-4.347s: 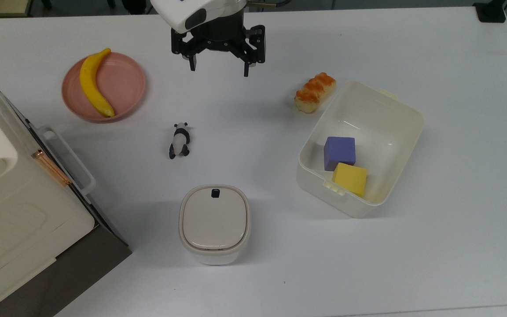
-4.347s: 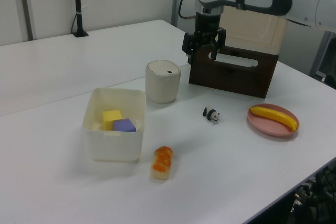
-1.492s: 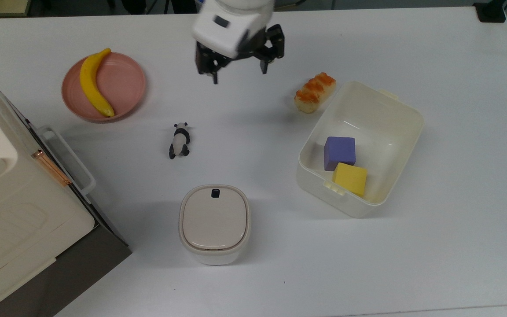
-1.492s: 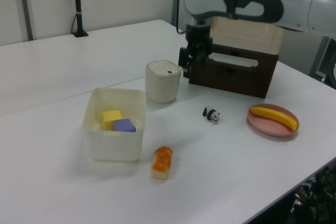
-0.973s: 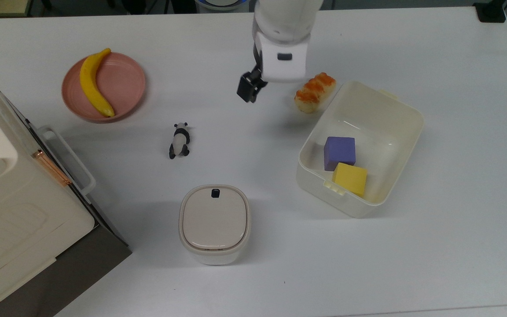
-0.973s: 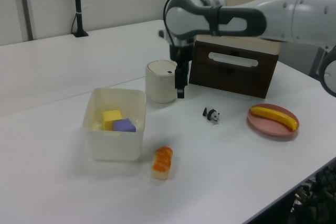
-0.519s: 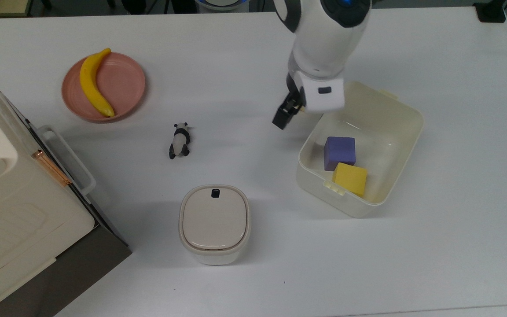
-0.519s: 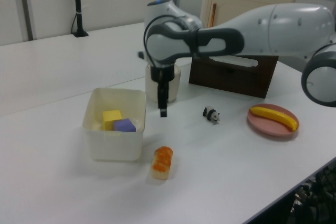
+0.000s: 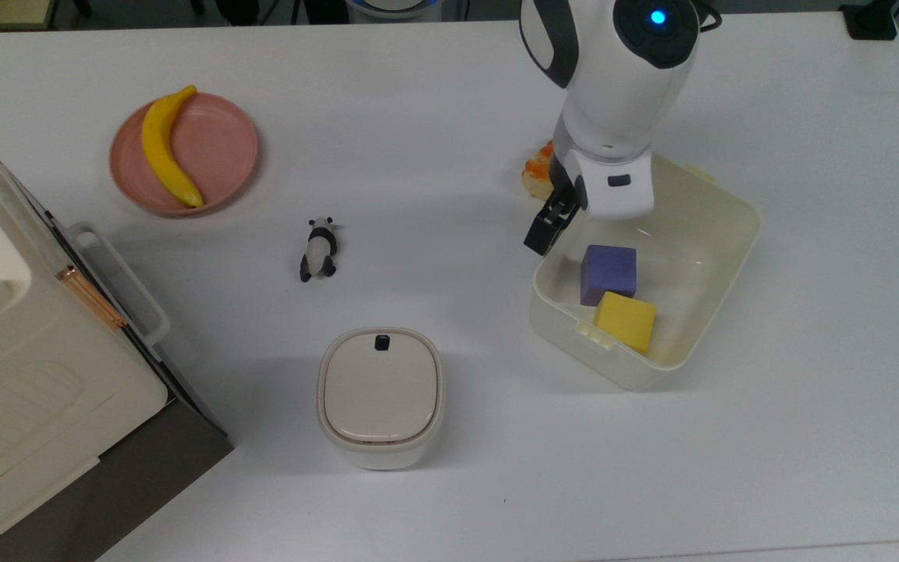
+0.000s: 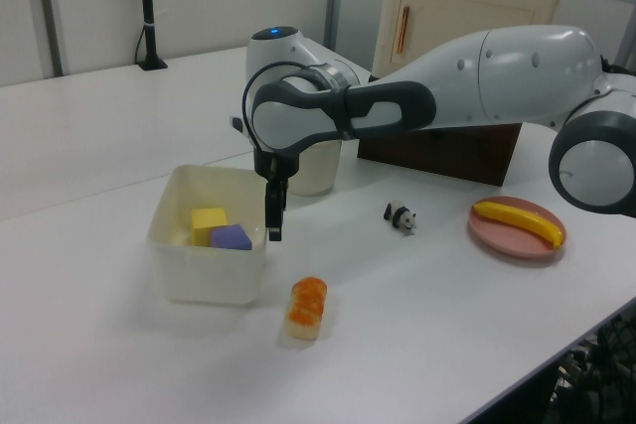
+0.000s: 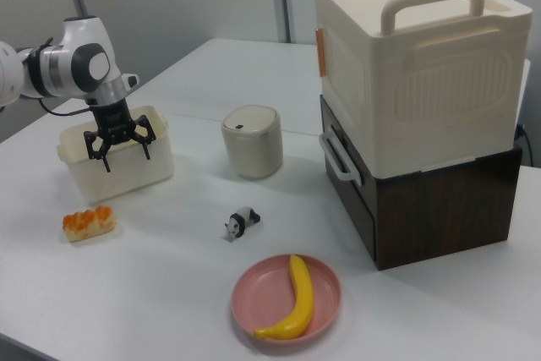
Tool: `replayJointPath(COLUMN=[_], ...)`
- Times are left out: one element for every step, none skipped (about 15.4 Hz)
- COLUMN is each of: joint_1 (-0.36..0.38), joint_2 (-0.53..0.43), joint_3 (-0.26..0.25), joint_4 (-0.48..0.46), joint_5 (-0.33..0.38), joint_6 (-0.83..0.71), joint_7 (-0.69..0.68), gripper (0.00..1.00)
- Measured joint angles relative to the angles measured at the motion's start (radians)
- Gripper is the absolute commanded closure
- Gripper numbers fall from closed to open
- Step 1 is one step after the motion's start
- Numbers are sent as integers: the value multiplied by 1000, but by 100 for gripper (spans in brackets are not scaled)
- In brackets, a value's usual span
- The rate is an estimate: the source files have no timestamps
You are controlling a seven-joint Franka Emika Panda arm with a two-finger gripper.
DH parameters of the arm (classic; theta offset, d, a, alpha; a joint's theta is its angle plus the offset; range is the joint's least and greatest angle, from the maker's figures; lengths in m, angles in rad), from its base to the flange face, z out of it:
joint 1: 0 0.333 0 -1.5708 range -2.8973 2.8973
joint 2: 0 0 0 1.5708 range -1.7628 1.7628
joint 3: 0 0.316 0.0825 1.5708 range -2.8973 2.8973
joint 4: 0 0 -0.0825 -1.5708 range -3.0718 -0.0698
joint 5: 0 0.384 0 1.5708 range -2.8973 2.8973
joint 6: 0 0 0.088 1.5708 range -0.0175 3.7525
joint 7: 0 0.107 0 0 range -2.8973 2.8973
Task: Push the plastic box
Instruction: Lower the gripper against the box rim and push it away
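Note:
The plastic box (image 9: 730, 257) is a cream lidless tub at the top view's right, holding a purple block (image 9: 609, 272) and a yellow block (image 9: 625, 318). It also appears in the left view (image 10: 204, 280) and the right view (image 11: 127, 177). My gripper (image 9: 559, 207) hangs fingers-down against the tub's long wall on the top view's left side. One black finger (image 9: 541, 234) touches the rim near a corner. In the right view the gripper (image 11: 127, 156) is open, its two fingers spread along that wall. Seen in the left view, the gripper (image 10: 270, 211) stands at the tub's right wall.
A toy bread (image 9: 535, 173) lies just behind the gripper. A panda figure (image 9: 318, 250), a beige lidded container (image 9: 380, 394) and a pink plate (image 9: 215, 152) with a banana (image 9: 165, 148) sit to the top view's left. A big cream case (image 9: 12, 351) stands at the far left.
The arm swung from the top view's upper middle down and right to the tub's wall. The tub has shifted slightly toward the top view's right.

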Motion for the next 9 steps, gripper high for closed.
replayJointPath(joint_1=[4,7,12,17,21,26,31,36,40], joint_2=[2,4,6,7,9,12,19,28,37], joint_3=[0,0,0,0,0,0,0,0,0], joint_4=[0,0,0,0,2,4,9,20,30], joint_5=[0,0,0,0,0,0,0,-1,-2], joint_6=[9,18,28,45,65,83,102,117,125], joint_7=[4,9,15,22,31,37,39,40,41], gripper=[0,0,0,0,0,0,0,0,0])
